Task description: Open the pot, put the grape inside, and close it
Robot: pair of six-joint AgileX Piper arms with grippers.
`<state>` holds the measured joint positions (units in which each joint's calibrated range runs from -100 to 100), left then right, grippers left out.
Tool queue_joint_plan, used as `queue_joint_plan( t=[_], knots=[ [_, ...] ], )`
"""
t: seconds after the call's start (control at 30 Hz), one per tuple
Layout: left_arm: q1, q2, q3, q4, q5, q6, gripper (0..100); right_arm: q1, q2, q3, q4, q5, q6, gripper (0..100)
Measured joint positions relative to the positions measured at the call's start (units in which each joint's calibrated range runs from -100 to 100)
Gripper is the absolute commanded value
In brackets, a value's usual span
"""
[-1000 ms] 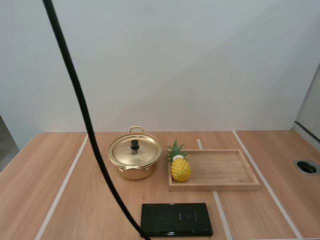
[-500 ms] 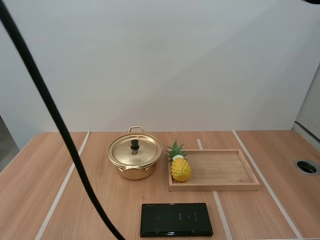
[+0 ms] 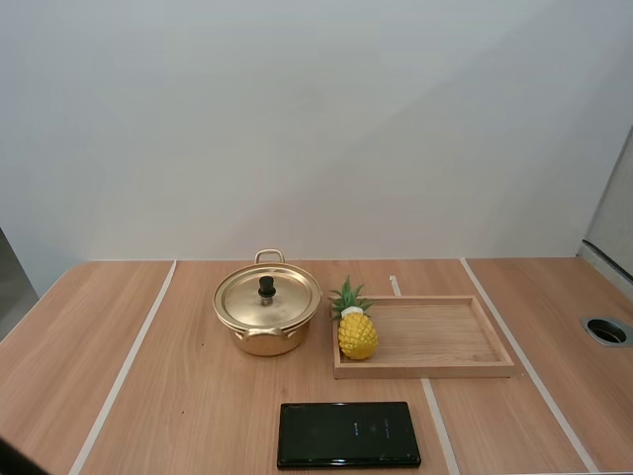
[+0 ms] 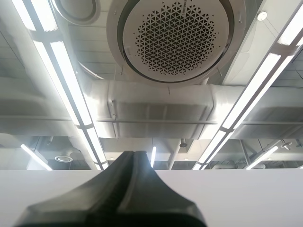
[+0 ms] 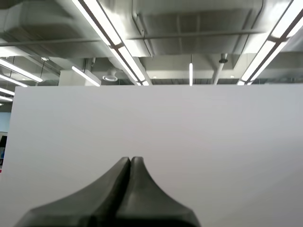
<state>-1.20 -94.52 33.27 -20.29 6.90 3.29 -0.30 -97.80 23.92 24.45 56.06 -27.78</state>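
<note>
A gold pot (image 3: 267, 319) stands on the wooden table, left of centre, with its lid (image 3: 267, 296) on and a black knob on top. Beside it, a yellow toy pineapple (image 3: 356, 330) stands at the left end of a wooden tray (image 3: 440, 336). No grapes show; the fruit here is the pineapple. My left gripper (image 4: 134, 156) is shut on nothing, its fingers together as one dark wedge, pointing up away from the table. My right gripper (image 5: 130, 161) is likewise shut on nothing and points at a white wall.
A black flat pack (image 3: 348, 433) lies near the table's front edge, in front of the tray. A round hole (image 3: 606, 331) sits in the table at the far right. Pale strips run across the tabletop.
The pot, pineapple, tray and black pack have not moved.
</note>
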Motion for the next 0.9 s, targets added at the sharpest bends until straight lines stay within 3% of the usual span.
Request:
queue_joint_plan(
  t=[0.13,0.3,0.5,0.77,0.9],
  knots=[
    [0.00,-2.1,0.3,0.0,0.7,0.0,0,0.1,-2.1,-0.5,-1.4,3.2,0.1,0],
    [0.00,-4.1,0.3,0.0,1.9,0.0,0,0.1,-2.1,-0.9,-5.3,10.3,4.6,0],
    [0.00,-5.3,1.4,0.0,7.8,0.0,0,0.1,-2.1,0.5,-10.7,8.5,7.5,0],
    [0.00,-5.3,14.4,0.0,7.3,1.1,0,0.1,-2.0,15.7,-15.4,3.4,7.9,0],
    [0.00,-5.1,27.2,0.0,4.1,1.8,0,0.1,-1.9,30.5,-17.7,-0.4,7.9,0]
  ],
)
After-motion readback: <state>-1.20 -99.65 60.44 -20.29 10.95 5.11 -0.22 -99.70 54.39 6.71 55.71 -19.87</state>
